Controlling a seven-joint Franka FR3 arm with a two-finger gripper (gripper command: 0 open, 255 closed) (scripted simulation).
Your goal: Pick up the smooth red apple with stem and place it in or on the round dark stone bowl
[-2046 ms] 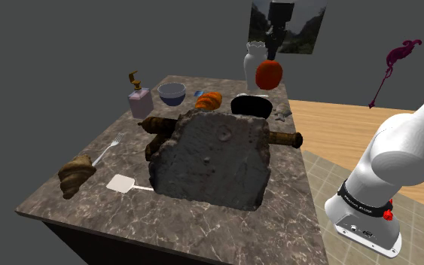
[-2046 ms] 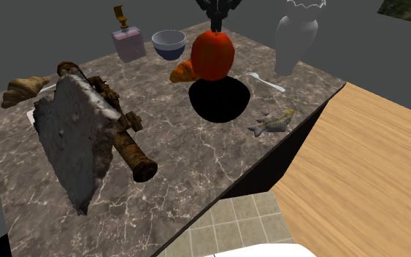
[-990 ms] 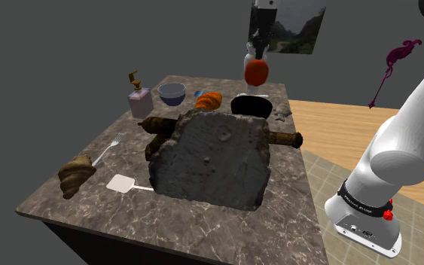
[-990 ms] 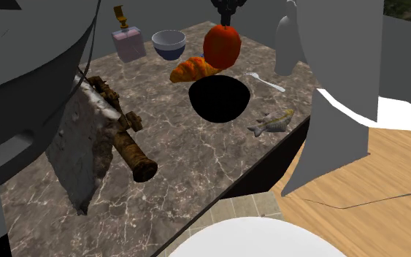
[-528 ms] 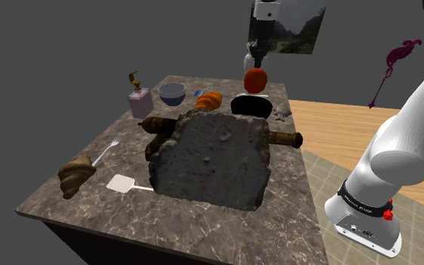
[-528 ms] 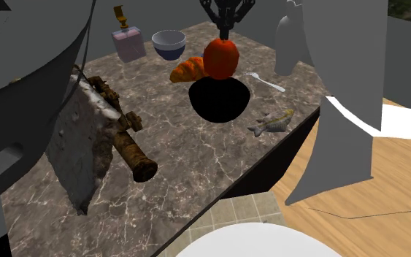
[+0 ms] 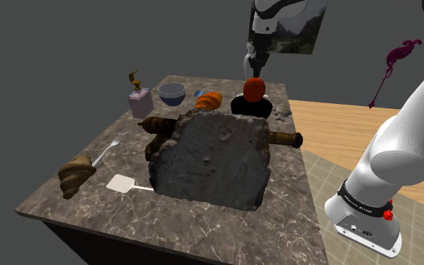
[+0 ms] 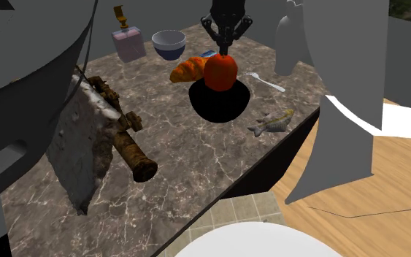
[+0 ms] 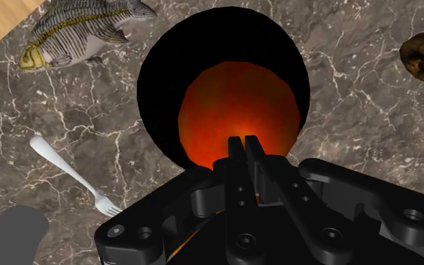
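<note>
The red apple (image 7: 254,89) (image 8: 220,71) hangs low over the round black bowl (image 7: 251,109) (image 8: 222,108) near the table's far edge, its underside at about rim height. My black gripper (image 7: 253,73) (image 8: 223,51) comes straight down onto the apple's top, fingers pinched together there, shut on the apple at its stem. In the wrist view the fingers (image 9: 236,150) meet over the glowing red apple (image 9: 225,113), which sits off-centre in the bowl's dark circle (image 9: 157,83). The stem itself is hidden by the fingertips.
An orange croissant (image 8: 187,70), a blue-white bowl (image 8: 168,42) and a soap dispenser (image 8: 127,40) stand beside the black bowl. A fork (image 9: 71,175), a fish (image 8: 272,121) and a white vase (image 8: 296,33) lie on its other side. A big rough stone slab (image 7: 210,158) fills the table's middle.
The gripper has come down with the apple, from well above the bowl to just over it. Nothing else on the table moved.
</note>
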